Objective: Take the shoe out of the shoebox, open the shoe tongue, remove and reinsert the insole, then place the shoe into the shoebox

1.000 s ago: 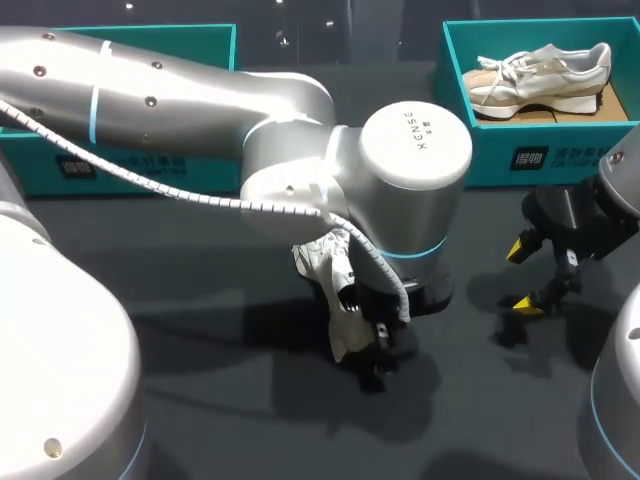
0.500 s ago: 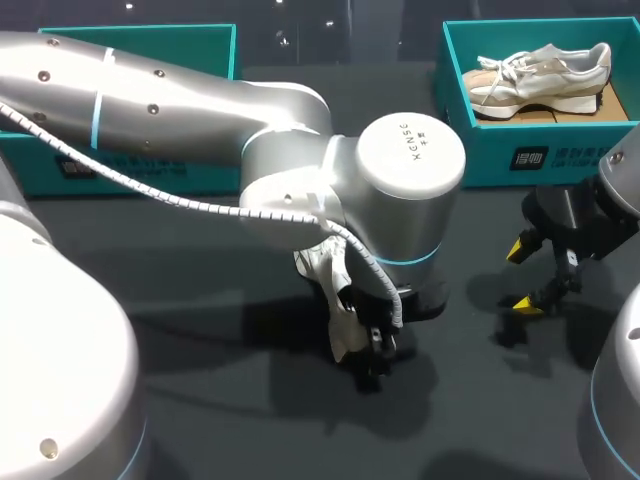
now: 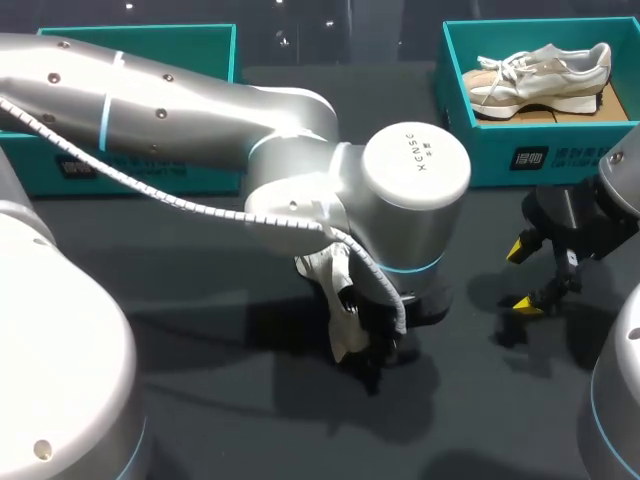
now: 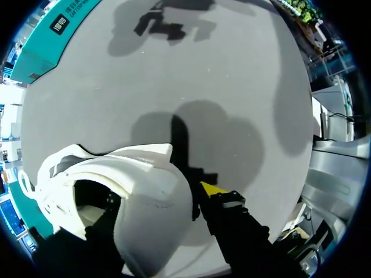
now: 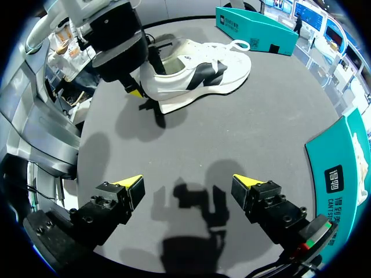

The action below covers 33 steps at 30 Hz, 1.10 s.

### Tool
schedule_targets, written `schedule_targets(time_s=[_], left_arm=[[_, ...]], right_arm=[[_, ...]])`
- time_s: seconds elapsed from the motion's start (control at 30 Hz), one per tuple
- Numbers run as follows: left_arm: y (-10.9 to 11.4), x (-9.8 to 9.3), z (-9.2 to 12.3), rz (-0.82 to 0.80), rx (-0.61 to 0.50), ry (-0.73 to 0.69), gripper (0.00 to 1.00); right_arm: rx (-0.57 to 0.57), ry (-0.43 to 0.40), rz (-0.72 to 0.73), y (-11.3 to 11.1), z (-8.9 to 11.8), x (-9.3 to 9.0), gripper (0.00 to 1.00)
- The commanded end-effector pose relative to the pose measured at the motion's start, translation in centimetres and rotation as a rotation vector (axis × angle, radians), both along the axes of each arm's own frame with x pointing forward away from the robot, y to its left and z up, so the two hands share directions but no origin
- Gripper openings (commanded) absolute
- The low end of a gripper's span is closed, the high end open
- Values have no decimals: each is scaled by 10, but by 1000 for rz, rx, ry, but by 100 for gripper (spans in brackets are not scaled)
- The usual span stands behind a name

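A white shoe with dark panels (image 3: 335,300) (image 5: 197,72) stands on the dark table at the middle, largely hidden under my left arm's wrist in the head view. My left gripper (image 3: 368,335) (image 4: 159,202) is at its heel. One finger (image 4: 107,214) is inside the shoe, the yellow-tipped one (image 4: 213,189) is pressed on the outside, and the heel wall is pinched between them. My right gripper (image 3: 523,275) (image 5: 188,194) hangs wide open to the right of the shoe, above bare table with nothing between its fingers. The teal shoebox (image 3: 520,150) stands at the back right.
A beige shoe (image 3: 540,75) lies inside the back-right shoebox, whose wall (image 5: 348,168) is close beside my right gripper. A second teal box (image 3: 215,45) (image 5: 255,23) stands at the back left, partly behind my left arm.
My left gripper's fingers have come together on the shoe's heel, and its wrist has shifted slightly. The shoe and my right arm have stayed where they were.
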<state>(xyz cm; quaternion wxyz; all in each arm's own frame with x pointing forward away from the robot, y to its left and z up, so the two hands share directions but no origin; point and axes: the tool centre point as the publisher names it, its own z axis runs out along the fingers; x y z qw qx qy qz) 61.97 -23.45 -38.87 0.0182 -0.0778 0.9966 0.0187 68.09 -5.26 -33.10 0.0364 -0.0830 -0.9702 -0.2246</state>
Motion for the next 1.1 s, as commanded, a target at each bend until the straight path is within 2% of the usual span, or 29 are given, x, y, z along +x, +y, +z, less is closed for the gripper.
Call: schedule_targets(time_s=[0.03,0.17,0.2,0.23,0.47,0.63,0.97,1.1], left_arm=[[-1,-2,-1,3,1,-4,39],[0,-3,-2,5,1,-3,20],[0,-4,-2,6,1,-2,6],[0,-4,-2,6,1,-1,0],[5,-6,4,1,-4,4,0],[11,-3,22,-47,-12,38,0],[43,17,94,-174,4,89,0],[61,37,123,-175,20,87,0]], right_arm=[[-2,-2,-1,0,0,-1,100],[-2,-2,-1,0,0,-1,100],[-2,-2,-1,0,0,-1,100],[-2,-2,-1,0,0,-1,100],[-2,-2,-1,0,0,-1,100],[-2,-2,-1,0,0,-1,100],[-2,-2,-1,0,0,-1,100],[-2,-2,-1,0,0,-1,100]])
